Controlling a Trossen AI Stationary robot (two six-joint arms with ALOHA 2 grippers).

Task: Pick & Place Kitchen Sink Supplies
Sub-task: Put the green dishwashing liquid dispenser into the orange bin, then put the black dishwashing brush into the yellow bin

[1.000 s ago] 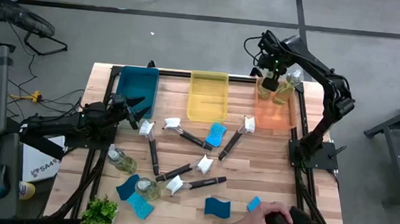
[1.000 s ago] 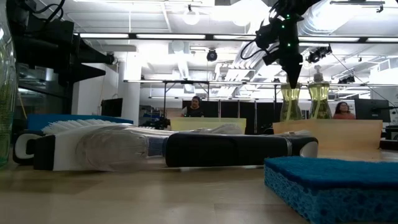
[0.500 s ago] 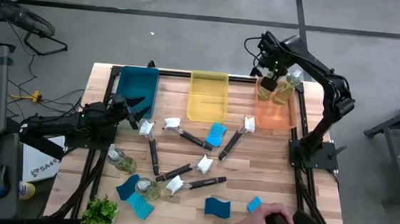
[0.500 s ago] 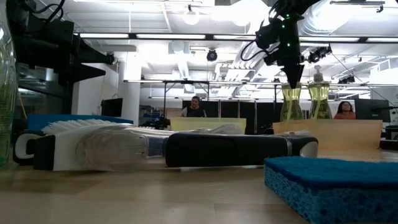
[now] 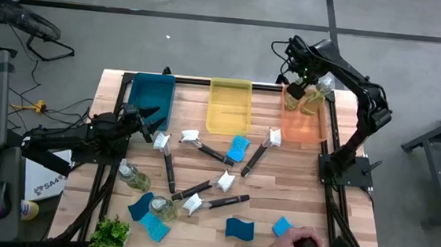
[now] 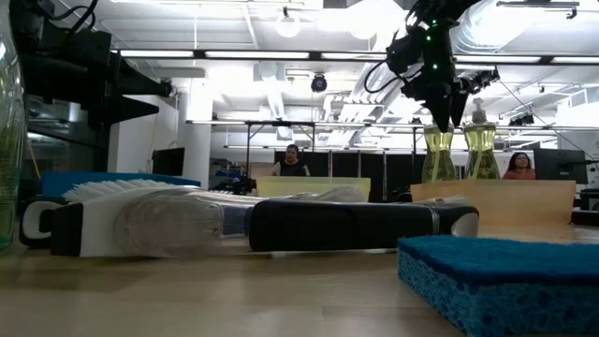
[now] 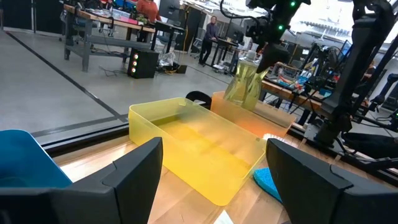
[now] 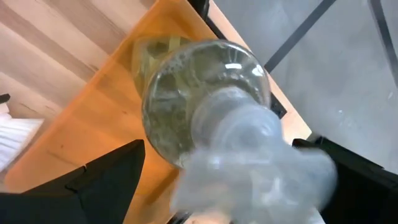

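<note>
Two clear bottles of yellow-green liquid (image 5: 293, 96) (image 5: 314, 99) stand upright in the orange bin (image 5: 305, 132) at the far right. My right gripper (image 5: 299, 81) hangs open over the left one, pointing steeply down. Its fingers stand on either side of the pale pump top (image 8: 249, 158), and I see no touch. At the table's left, my left gripper (image 5: 155, 118) waits open and level beside the blue bin (image 5: 150, 94). Several black-handled brushes (image 5: 203, 147) (image 5: 209, 187), blue sponges (image 5: 238, 147) (image 5: 240, 228) and two more bottles (image 5: 132, 176) (image 5: 162, 208) lie on the wood.
A yellow bin (image 5: 228, 108) stands between the blue and orange bins along the far edge. A small green plant (image 5: 111, 233) sits at the near left corner. A person's hand (image 5: 299, 246) rests at the near right edge, beside a blue sponge (image 5: 281, 225).
My right gripper has rolled about its own axis above the bottle, so both fingers now show side by side in the low view; it stays open and in place. The person's hand has drawn back a little toward the near edge.
</note>
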